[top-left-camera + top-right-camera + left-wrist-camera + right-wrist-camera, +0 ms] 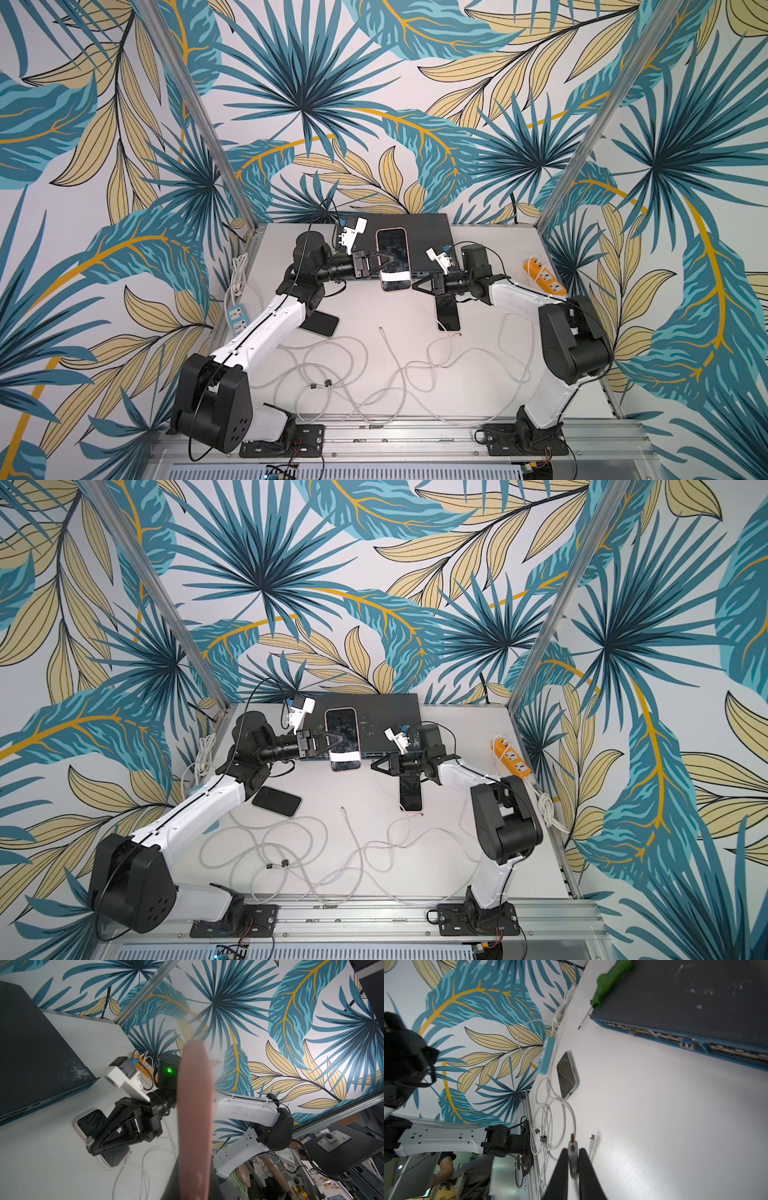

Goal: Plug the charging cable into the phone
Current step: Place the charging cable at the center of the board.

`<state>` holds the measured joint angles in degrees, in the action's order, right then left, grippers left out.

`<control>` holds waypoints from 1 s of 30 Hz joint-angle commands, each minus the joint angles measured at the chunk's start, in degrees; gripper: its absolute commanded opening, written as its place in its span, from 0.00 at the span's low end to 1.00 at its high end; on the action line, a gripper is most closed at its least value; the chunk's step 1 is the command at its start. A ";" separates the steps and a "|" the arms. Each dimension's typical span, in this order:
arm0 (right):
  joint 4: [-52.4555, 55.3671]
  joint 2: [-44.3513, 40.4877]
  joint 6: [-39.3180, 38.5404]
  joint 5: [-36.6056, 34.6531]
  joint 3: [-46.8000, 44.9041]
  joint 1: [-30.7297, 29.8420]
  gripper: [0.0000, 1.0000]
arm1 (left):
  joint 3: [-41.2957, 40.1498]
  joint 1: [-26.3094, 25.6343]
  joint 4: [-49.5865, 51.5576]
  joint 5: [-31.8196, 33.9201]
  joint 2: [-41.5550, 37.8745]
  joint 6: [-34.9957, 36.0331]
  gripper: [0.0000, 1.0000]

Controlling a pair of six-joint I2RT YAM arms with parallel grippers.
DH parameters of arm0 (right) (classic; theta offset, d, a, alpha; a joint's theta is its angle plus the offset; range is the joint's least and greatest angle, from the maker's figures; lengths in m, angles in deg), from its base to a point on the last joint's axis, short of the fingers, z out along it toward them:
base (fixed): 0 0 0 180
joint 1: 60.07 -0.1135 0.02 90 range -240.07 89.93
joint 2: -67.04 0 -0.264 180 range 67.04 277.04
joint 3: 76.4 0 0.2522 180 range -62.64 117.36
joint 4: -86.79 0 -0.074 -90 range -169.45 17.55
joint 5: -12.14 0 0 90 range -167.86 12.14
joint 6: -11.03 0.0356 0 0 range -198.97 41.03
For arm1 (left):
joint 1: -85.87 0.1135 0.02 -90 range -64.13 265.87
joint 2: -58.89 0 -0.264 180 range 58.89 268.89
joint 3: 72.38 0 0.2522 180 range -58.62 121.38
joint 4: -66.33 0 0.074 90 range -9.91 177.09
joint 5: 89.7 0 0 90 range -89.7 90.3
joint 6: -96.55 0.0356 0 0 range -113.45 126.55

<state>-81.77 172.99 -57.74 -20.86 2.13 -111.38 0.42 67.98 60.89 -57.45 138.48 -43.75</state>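
Left claw (385, 264): clamped across the pink-cased phone with dark glass face (392, 245), holding it raised over the front edge of the flat dark-grey metal switch box (428, 232)

Right claw (574, 1152): pinched shut on the small white charging-cable plug (572, 1144), metal tip poking out past the fingertips; in both top views it sits near the phone's lower end, not touching

Handling, my guess: phone rigid, slick on the glass, so the side edges of the case are the place to grip. Plug light and stiff, its cord limp and likely to drag; hold the plug body, leave the tip free

Beyond: slack white cable loops (574, 1120) on the white tabletop (478, 382), orange power strip (544, 276) at the right edge
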 commanded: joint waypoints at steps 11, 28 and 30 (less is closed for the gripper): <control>38.23 11.12 -9.86 -20.27 16.64 -0.08 0.41 | -0.64 0.38 0.66 0.01 -3.30 2.76 0.00; 41.98 6.33 -19.82 -51.34 19.32 -13.92 0.36 | -3.61 4.58 2.02 0.48 -7.39 2.89 0.00; 39.37 5.32 -21.07 -49.68 17.62 -15.03 0.34 | -3.95 6.64 3.90 0.79 -8.56 3.22 0.00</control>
<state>-40.95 178.89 -75.57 -67.38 21.89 -125.83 -3.36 72.28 65.16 -57.30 133.17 -41.39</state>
